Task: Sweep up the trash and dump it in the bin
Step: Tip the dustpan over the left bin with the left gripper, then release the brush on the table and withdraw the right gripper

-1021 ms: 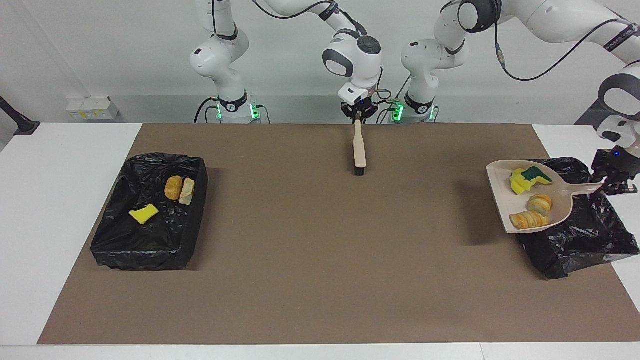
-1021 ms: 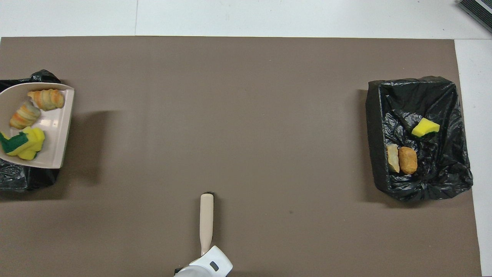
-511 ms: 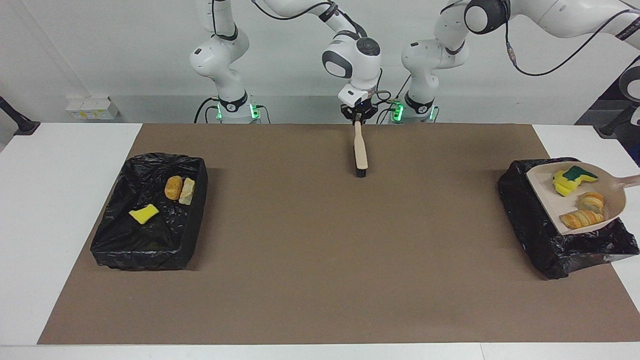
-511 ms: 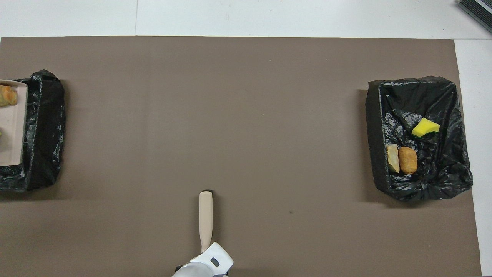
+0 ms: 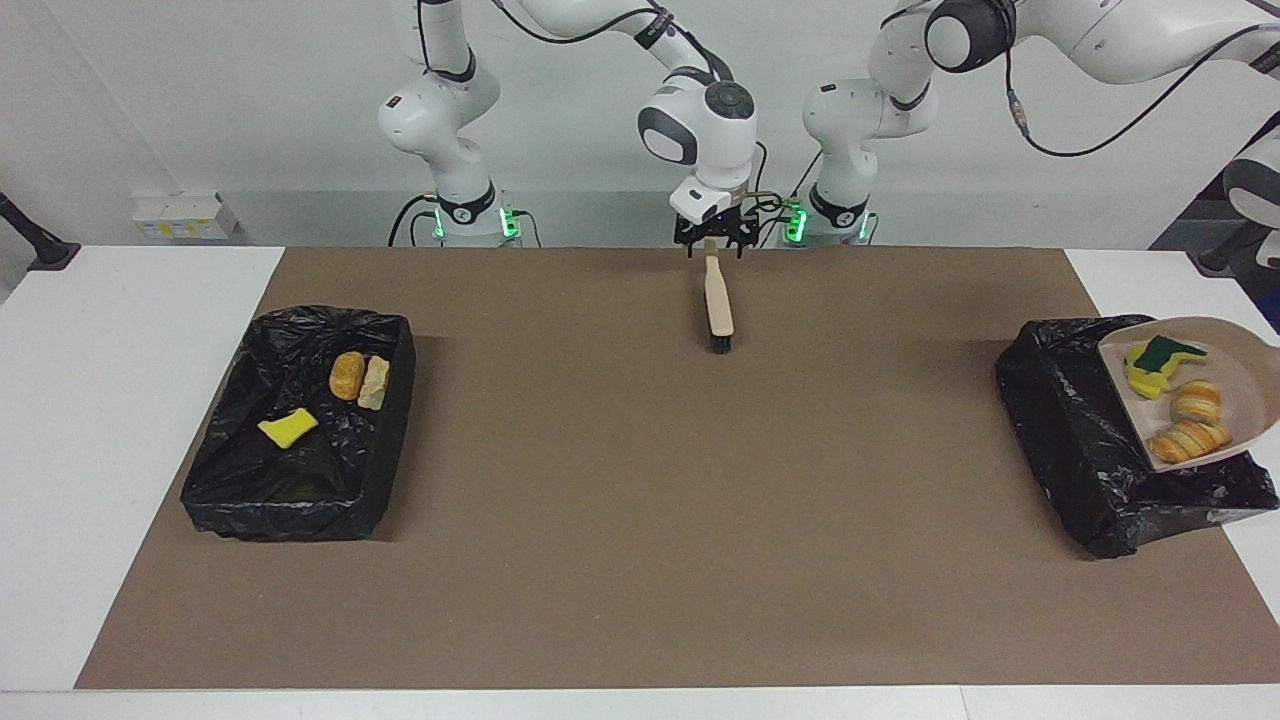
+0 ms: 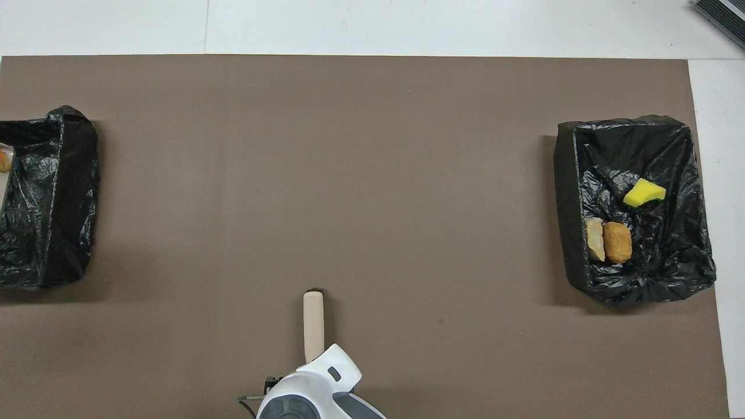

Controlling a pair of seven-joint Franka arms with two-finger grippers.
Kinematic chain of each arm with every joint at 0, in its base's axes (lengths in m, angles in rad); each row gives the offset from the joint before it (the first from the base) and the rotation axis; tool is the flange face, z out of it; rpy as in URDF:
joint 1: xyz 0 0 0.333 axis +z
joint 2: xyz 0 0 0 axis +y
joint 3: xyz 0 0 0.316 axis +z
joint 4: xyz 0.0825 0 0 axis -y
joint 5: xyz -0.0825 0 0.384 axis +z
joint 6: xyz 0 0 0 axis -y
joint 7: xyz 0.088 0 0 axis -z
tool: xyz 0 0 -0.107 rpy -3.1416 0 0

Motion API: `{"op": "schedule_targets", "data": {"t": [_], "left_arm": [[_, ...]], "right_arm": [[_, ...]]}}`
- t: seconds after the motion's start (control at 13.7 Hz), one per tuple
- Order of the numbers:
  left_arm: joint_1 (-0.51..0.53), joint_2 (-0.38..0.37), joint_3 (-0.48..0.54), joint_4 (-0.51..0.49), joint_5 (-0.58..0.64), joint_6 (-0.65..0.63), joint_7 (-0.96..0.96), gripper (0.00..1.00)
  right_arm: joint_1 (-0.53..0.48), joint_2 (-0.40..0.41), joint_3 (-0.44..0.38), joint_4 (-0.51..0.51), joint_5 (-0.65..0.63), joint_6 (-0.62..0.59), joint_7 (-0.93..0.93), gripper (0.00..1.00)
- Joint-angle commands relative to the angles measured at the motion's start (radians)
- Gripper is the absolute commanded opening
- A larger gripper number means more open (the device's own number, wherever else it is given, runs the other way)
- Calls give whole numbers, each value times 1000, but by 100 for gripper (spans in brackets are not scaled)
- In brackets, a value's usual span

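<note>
The beige dustpan (image 5: 1240, 395) hangs over the black-lined bin (image 5: 1075, 440) at the left arm's end of the table. It carries trash: a green-backed yellow sponge (image 5: 1160, 357) and two croissant pieces (image 5: 1197, 400). Its handle runs out of the picture, and my left gripper is out of view. The beige brush (image 5: 718, 300) lies on the brown mat close to the robots. My right gripper (image 5: 713, 250) is open around the end of its handle. The other bin (image 5: 300, 480) holds a yellow sponge (image 5: 287, 427) and two bread pieces (image 5: 347, 375).
The brown mat (image 5: 640, 520) covers most of the white table. In the overhead view the bin at the left arm's end (image 6: 49, 198) is cut by the picture's edge. The bin at the right arm's end (image 6: 669, 279) shows whole there.
The dustpan with its trash has moved farther toward the left arm's end, over the bin, taking the left gripper out of view. The right gripper's fingers have spread at the brush handle.
</note>
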Motion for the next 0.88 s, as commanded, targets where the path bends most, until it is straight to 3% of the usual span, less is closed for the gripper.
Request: {"op": "schedule_targets", "data": {"t": [0.0,0.22,0.44,0.8], "left_arm": [[-47,-28,19,-22,163,-23,-128,0],[-119,-57,19,-31,347,-83,-280,0],[-164,-102,19,-56,483,-120,-389,0],[-209,-111,2,10,547,-224,-412,0]], "right_arm": [[-42,-61,3,-3,-21,-15,-19,100],[-122,-170,3,-3,-21,-118,-81,100],[-220,-277,0,-3,-22,-294,-198,100],[-422,-428,-8,7,-77,-416,-309,100]]}}
